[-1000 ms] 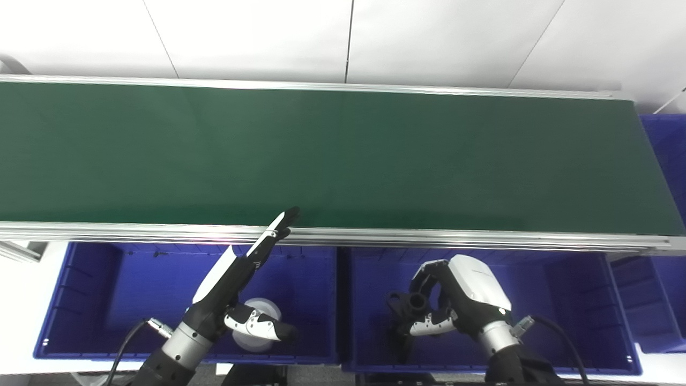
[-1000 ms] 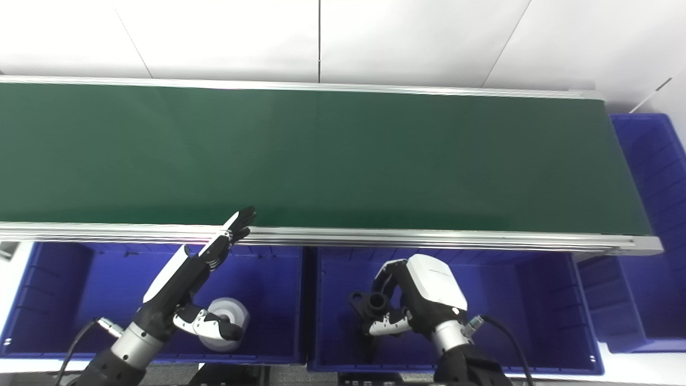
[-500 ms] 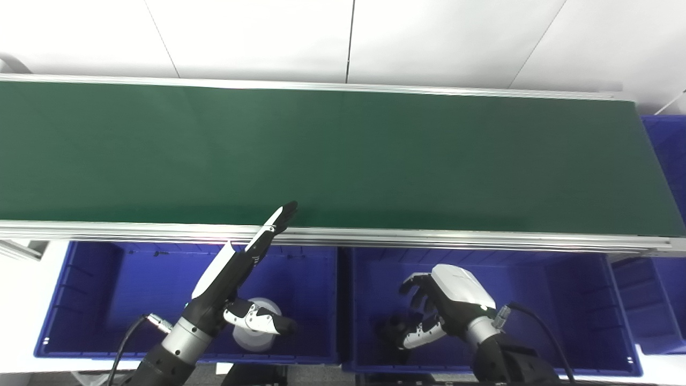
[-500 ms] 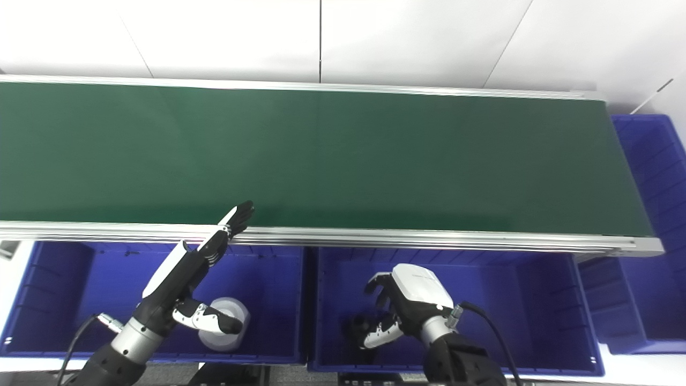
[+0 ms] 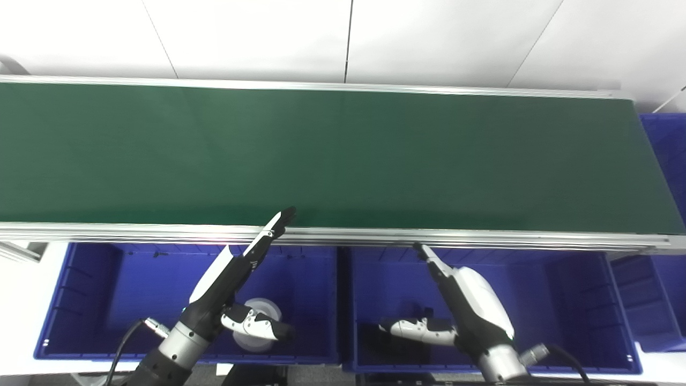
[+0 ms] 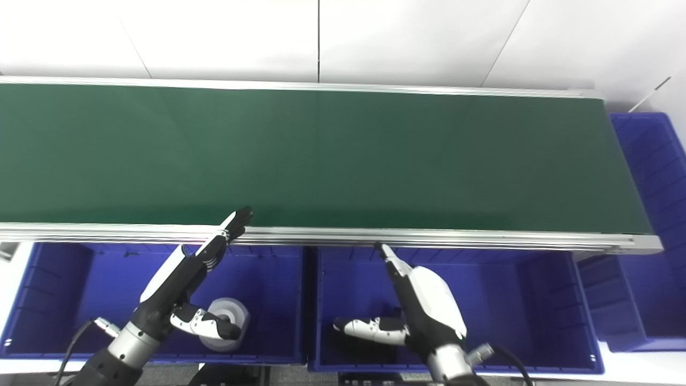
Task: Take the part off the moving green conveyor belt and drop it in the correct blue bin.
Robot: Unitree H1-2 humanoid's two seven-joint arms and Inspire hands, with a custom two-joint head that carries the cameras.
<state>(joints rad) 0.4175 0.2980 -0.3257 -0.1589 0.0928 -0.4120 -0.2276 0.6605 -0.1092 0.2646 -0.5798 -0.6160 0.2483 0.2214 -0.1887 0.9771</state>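
Observation:
The green conveyor belt (image 5: 343, 155) carries no part that I can see. My right hand (image 5: 471, 305) is open over the middle blue bin (image 5: 563, 311), fingers stretched toward the belt rail and thumb out to the left. A dark shape under its thumb on the bin floor looks like the black part (image 6: 353, 344); it is mostly hidden. My left hand (image 5: 230, 284) is open over the left blue bin (image 5: 107, 300), its fingertips (image 5: 286, 215) reaching the belt's near rail. A white round part (image 5: 260, 340) lies in the left bin beneath its thumb.
The belt's aluminium near rail (image 5: 482, 238) runs just above the bins. Another blue bin (image 5: 667, 155) stands past the belt's right end, and one more (image 5: 643, 300) sits right of the middle bin. A white wall is behind the belt.
My right hand held the black part over the middle bin, lowered, then opened and stretched its fingers out; the part is now out of its hold. My left hand barely moved.

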